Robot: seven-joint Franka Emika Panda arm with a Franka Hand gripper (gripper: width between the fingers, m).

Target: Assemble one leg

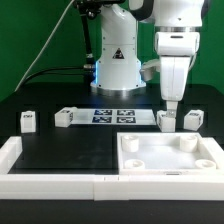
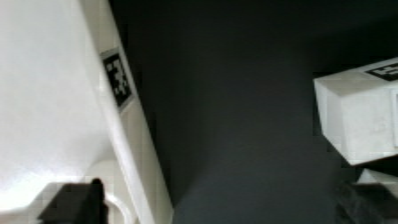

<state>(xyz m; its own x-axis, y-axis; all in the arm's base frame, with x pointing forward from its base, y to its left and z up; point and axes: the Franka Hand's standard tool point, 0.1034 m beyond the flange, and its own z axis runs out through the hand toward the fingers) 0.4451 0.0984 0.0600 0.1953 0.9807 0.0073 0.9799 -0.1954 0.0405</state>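
The fingers (image 1: 166,106) hang spread open, empty, just above the leg (image 1: 166,122).

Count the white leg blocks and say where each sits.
4 legs: one at the exterior view's far left; one left of the marker board; one under the end effector; one right of it. None seems hidden.

A robotics lab, laid out for trials; a white arm (image 1: 118,55) stands at the back of a black tabletop (image 1: 60,145); a plain green screen (image 1: 30,40) closes off the background; a white rail (image 1: 50,183) edges the tabletop; the marker board (image 1: 113,116) lies flat on it; a leg (image 1: 28,121) carries a printed square tag too.
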